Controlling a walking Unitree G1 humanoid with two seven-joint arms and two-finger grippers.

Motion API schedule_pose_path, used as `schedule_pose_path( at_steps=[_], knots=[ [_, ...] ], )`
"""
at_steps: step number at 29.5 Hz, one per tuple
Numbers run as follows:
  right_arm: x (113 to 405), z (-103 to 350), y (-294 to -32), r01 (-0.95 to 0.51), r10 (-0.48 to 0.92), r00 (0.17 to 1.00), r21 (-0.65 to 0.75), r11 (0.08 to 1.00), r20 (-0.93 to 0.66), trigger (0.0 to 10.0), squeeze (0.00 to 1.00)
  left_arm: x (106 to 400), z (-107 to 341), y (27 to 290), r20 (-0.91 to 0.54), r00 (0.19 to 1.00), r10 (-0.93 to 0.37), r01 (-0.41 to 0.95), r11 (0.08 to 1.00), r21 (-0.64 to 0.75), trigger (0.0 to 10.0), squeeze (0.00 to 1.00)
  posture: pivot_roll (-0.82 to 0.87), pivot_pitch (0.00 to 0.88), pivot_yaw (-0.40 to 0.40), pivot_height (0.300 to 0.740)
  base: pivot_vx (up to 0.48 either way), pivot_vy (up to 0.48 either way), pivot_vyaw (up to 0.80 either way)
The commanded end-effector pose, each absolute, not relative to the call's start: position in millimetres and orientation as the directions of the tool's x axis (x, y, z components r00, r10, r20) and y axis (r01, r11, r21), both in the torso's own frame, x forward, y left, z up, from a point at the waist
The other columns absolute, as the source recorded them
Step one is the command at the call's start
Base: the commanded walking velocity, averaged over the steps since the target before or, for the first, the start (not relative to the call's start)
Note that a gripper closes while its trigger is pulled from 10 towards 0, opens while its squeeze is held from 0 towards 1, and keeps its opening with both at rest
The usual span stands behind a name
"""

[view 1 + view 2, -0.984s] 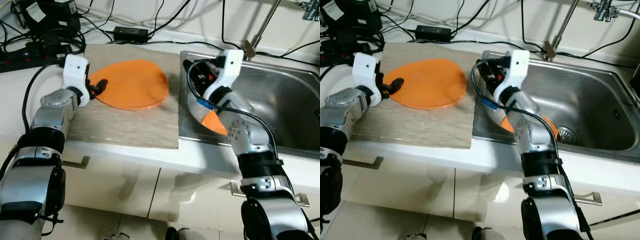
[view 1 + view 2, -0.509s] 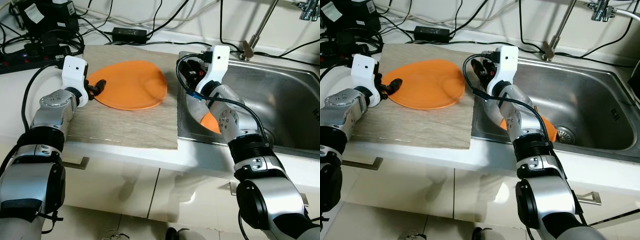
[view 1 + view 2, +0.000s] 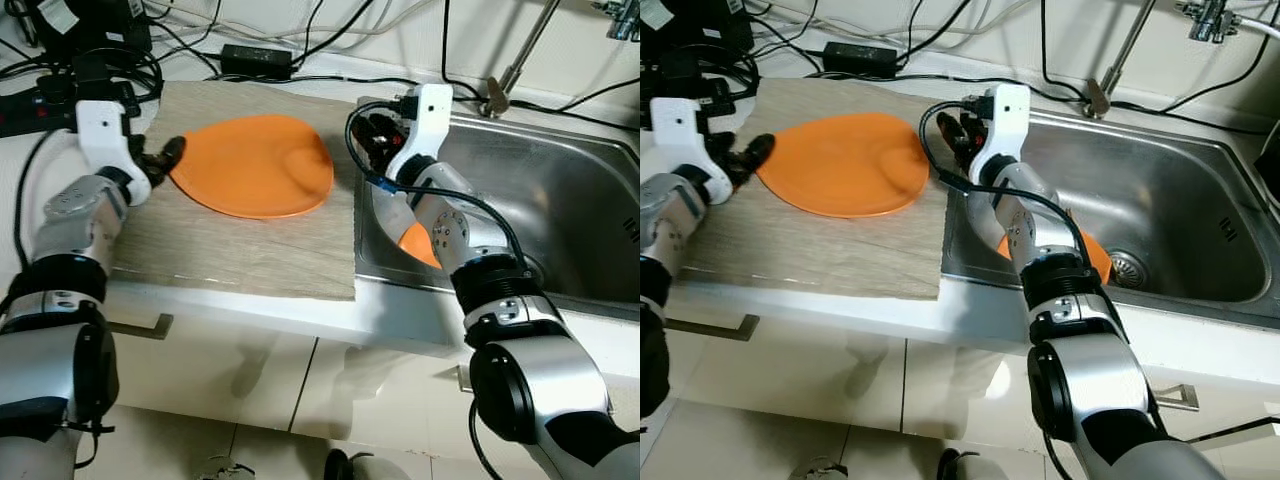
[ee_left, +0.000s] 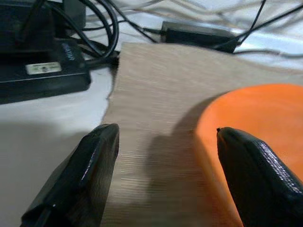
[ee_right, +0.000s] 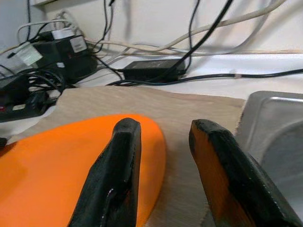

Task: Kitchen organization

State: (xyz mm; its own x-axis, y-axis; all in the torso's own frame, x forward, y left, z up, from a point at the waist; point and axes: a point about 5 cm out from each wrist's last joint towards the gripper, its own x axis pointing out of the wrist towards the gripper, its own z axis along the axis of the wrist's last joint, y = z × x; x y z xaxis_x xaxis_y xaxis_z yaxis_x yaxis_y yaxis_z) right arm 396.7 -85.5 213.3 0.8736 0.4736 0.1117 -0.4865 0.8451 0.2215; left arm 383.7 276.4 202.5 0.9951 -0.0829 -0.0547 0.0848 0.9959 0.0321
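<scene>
An orange plate [image 3: 255, 165] lies flat on a wood-grain mat [image 3: 250, 250] on the counter. My left gripper [image 3: 160, 158] hovers just off the plate's left rim, open and holding nothing. In the left wrist view [image 4: 165, 132] the plate's edge [image 4: 255, 109] lies beside one finger. My right gripper [image 3: 375, 140] hangs over the sink's left rim near the plate's right edge, open and holding nothing, as the right wrist view [image 5: 163, 124] shows. A second orange plate [image 3: 1095, 255] leans in the sink [image 3: 560, 200], partly hidden by my right arm.
Power strips, a black adapter [image 3: 255, 60] and tangled cables crowd the back of the counter behind the mat. A faucet [image 3: 520, 55] rises behind the sink. The drain [image 3: 1132, 267] sits beside the second plate. Cabinet doors run below the counter's front edge.
My left gripper was at the plate's left rim; it has drawn back to the left and stands open. My right gripper has shifted from the sink toward the plate's right edge.
</scene>
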Motion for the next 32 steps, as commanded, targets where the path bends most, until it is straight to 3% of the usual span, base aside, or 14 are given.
schedule_pose_path(
  at_steps=[1,6,14,18,24,25,26,32],
  knots=[
    [397.7,217.0,-87.2,-0.493,0.476,0.87,0.206,0.845,0.128,10.0,0.0,383.9,197.4,273.3,-0.08,0.993,-0.09,0.095,0.993,0.065,10.0,0.0,-0.01,0.085,-0.117,0.74,0.0,0.0,0.0],
    [398.1,217.3,-87.9,-0.494,0.476,0.87,0.207,0.845,0.132,10.0,0.0,384.6,195.7,270.4,-0.089,0.991,-0.099,0.107,0.99,0.089,10.0,0.0,-0.01,0.084,-0.114,0.74,0.0,0.0,0.0],
    [397.5,216.0,-88.1,-0.503,0.485,0.864,0.199,0.841,0.134,10.0,0.0,383.3,179.2,265.6,-0.204,0.975,-0.085,0.145,0.942,0.303,10.0,0.0,-0.01,0.075,-0.111,0.74,0.0,0.0,0.0],
    [398.2,214.7,-87.8,-0.498,0.48,0.867,0.21,0.842,0.13,10.0,0.0,382.7,175.8,264.1,-0.223,0.97,-0.093,0.164,0.931,0.326,10.0,0.0,-0.01,0.07,-0.109,0.74,0.0,0.0,0.0],
    [401.6,214.8,-84.4,-0.479,0.469,0.874,0.394,0.784,0.129,10.0,0.0,382.8,174.2,261.4,-0.224,0.969,-0.105,0.18,0.919,0.35,10.0,0.0,-0.01,0.065,-0.111,0.74,0.0,0.0,0.0],
    [401.6,215.2,-82.3,-0.488,0.484,0.865,0.447,0.75,0.132,10.0,0.95,382.8,174.0,260.9,-0.224,0.969,-0.107,0.183,0.916,0.357,10.0,0.0,-0.01,0.065,-0.112,0.74,0.0,0.0,0.0],
    [401.6,215.6,-81.4,-0.492,0.491,0.86,0.474,0.731,0.135,10.0,1.0,382.9,174.1,260.7,-0.223,0.969,-0.108,0.185,0.915,0.359,10.0,0.0,-0.01,0.065,-0.112,0.74,0.0,0.0,0.0],
    [402.4,213.1,-76.4,-0.488,0.54,0.835,0.6,0.634,0.109,10.0,1.0,383.0,174.5,260.4,-0.221,0.969,-0.112,0.189,0.912,0.365,10.0,0.0,0.0,0.069,-0.111,0.74,0.0,0.0,0.0]
  ],
)
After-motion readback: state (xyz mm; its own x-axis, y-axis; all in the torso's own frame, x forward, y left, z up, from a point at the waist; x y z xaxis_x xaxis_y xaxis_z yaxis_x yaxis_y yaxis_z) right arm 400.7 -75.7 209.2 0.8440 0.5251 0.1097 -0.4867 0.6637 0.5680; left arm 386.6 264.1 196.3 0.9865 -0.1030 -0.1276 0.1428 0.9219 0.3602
